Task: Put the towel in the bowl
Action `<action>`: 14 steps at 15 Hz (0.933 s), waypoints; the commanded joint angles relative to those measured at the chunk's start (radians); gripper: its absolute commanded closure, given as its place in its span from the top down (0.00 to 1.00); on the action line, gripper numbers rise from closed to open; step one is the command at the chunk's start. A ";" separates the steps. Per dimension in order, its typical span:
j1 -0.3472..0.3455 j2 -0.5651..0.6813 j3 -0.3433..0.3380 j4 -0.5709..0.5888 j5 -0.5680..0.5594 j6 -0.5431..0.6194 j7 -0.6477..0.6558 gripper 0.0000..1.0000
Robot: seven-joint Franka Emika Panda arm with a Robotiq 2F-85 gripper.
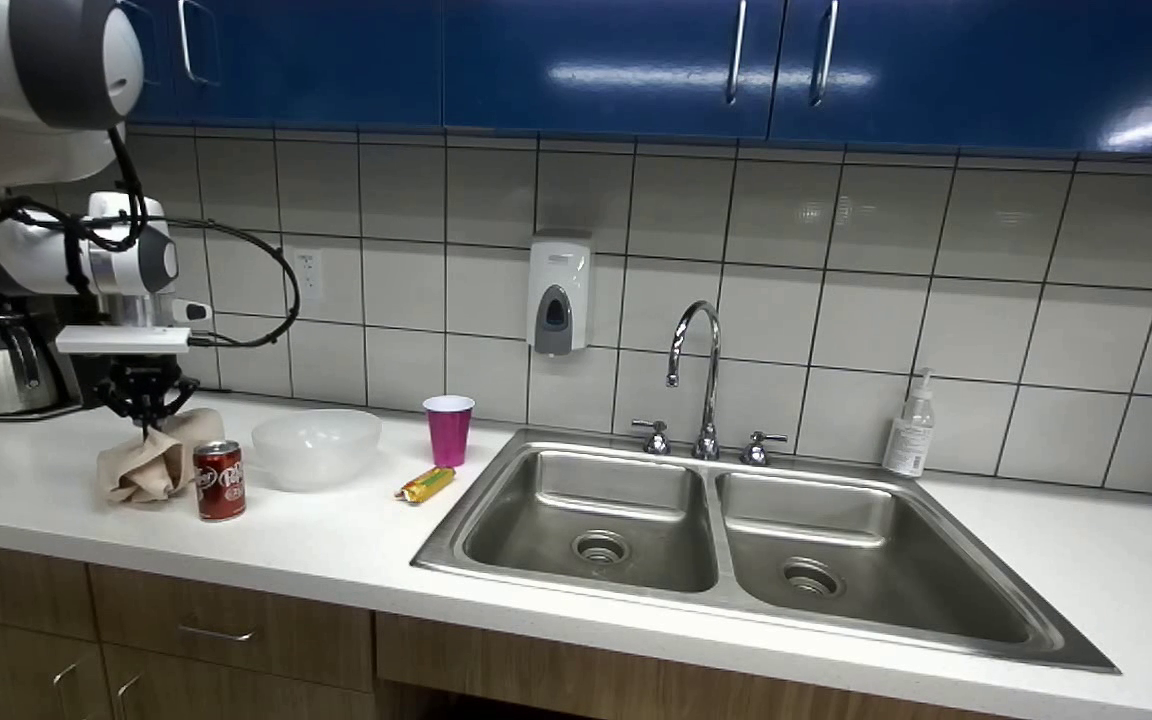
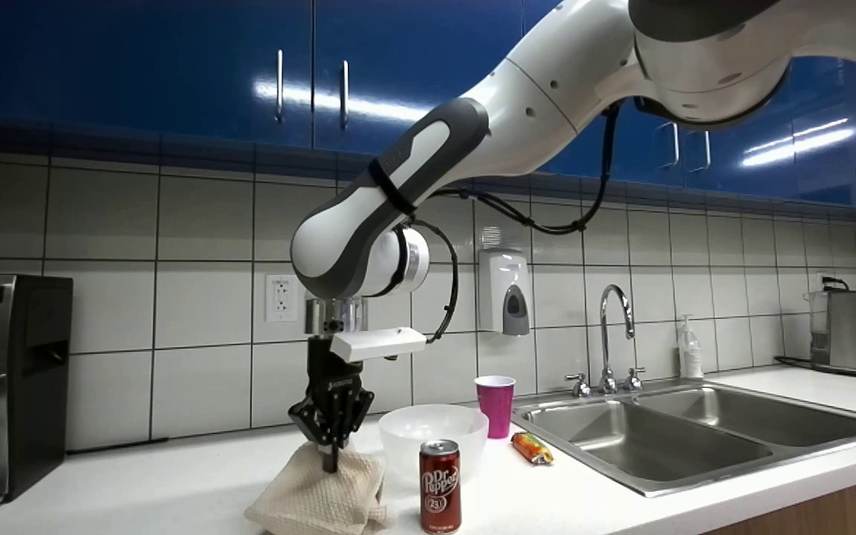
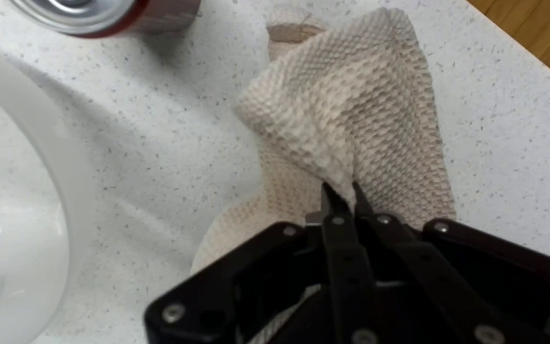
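Note:
The beige waffle-weave towel (image 1: 149,472) lies bunched on the white counter; it also shows in an exterior view (image 2: 316,496) and in the wrist view (image 3: 394,119). My gripper (image 3: 339,183) points down and is shut on a raised fold of the towel; it shows in both exterior views (image 1: 146,430) (image 2: 330,462). The rest of the towel appears to rest on the counter. The translucent white bowl (image 1: 314,455) stands upright beside the towel, also in an exterior view (image 2: 407,449) and at the left of the wrist view (image 3: 67,167). No contents show in the bowl.
A red soda can (image 1: 221,482) stands close to the towel and bowl, also in an exterior view (image 2: 440,490) and in the wrist view (image 3: 170,16). A magenta cup (image 1: 450,432) and a yellow wrapped packet (image 1: 426,485) lie beyond the bowl, before the steel sink (image 1: 726,600).

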 commanded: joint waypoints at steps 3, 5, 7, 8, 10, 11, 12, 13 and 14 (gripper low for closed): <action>-0.002 -0.076 0.002 -0.023 0.001 0.032 -0.017 0.01; -0.004 -0.094 0.003 -0.027 0.003 0.048 -0.019 0.01; -0.005 -0.112 0.002 -0.031 0.002 0.063 -0.017 0.01; -0.006 -0.120 0.002 -0.032 0.003 0.070 -0.016 0.01; -0.010 -0.135 0.002 -0.034 0.005 0.083 -0.016 0.01; -0.012 -0.142 0.001 -0.035 0.007 0.091 -0.015 0.01; -0.014 -0.149 0.000 -0.037 0.008 0.098 -0.014 0.01; -0.018 -0.156 0.000 -0.038 0.011 0.103 -0.014 0.01; -0.021 -0.164 -0.003 -0.040 0.010 0.110 -0.011 0.01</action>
